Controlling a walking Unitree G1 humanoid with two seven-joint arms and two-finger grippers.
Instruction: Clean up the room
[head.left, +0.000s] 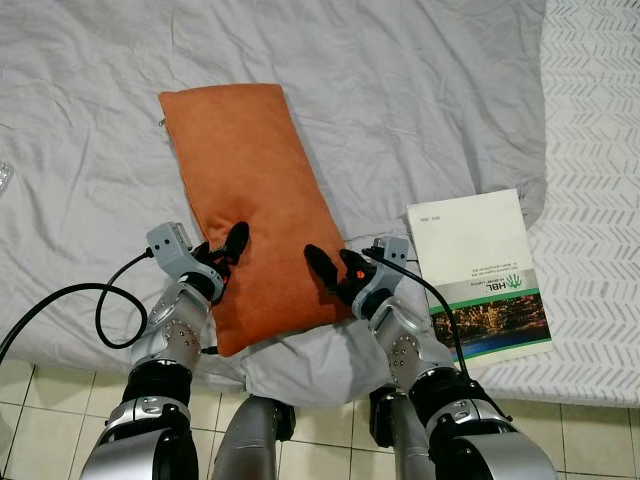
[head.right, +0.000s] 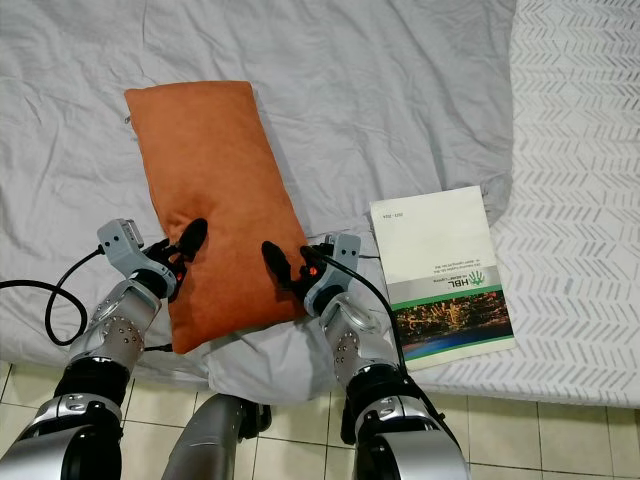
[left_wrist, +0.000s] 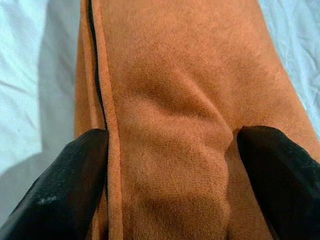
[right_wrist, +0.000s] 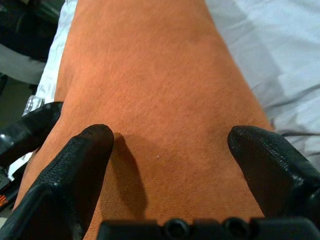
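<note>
A bed takes up most of the space in front. A grey sheet covers it, wrinkled all over, and its near edge hangs over the side of the bed. On the right, a white cover with a zigzag pattern lies next to the sheet. Under the bed edge is a floor of pale square tiles with dark joints. The light is soft and even, with weak shadows.
</note>
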